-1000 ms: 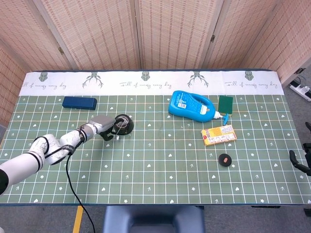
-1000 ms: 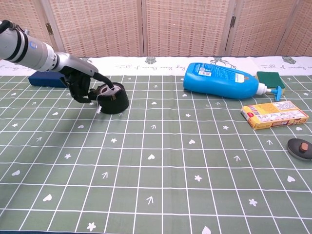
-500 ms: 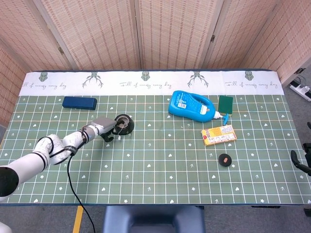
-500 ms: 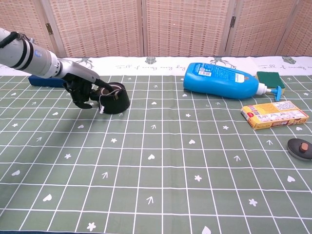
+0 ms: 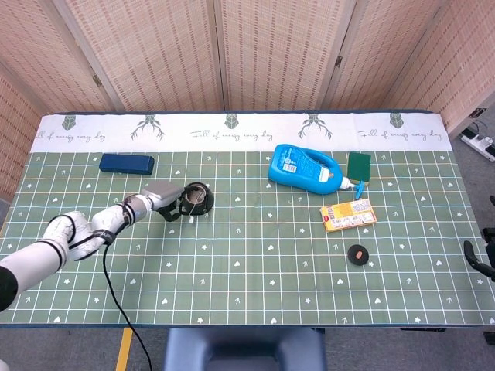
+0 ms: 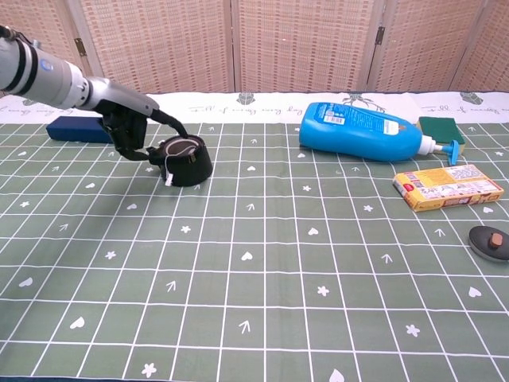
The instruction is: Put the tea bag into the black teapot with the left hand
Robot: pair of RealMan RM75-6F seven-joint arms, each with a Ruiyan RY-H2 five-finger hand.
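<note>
The black teapot [image 6: 188,165] stands lidless on the left part of the green mat, also seen as the teapot [image 5: 198,199] in the head view. The white tea bag [image 6: 182,146] lies in its opening. Its string runs over the rim, and the small tag [image 6: 169,180] hangs against the pot's left side. My left hand [image 6: 131,132] hovers just left of the pot and slightly above it, holding nothing, with one finger arching toward the rim. In the head view the left hand [image 5: 163,200] is beside the pot. My right hand [image 5: 475,258] shows only as dark fingers at the right edge.
The teapot's round black lid [image 6: 488,242] lies far right. A blue detergent bottle [image 6: 362,132], a yellow box [image 6: 448,187] and a green sponge [image 6: 441,127] sit at the back right. A dark blue case [image 6: 75,130] lies behind my left hand.
My left hand has lifted and drawn back to the left of the teapot's opening. The tea bag stays in the pot with its tag hanging outside.
</note>
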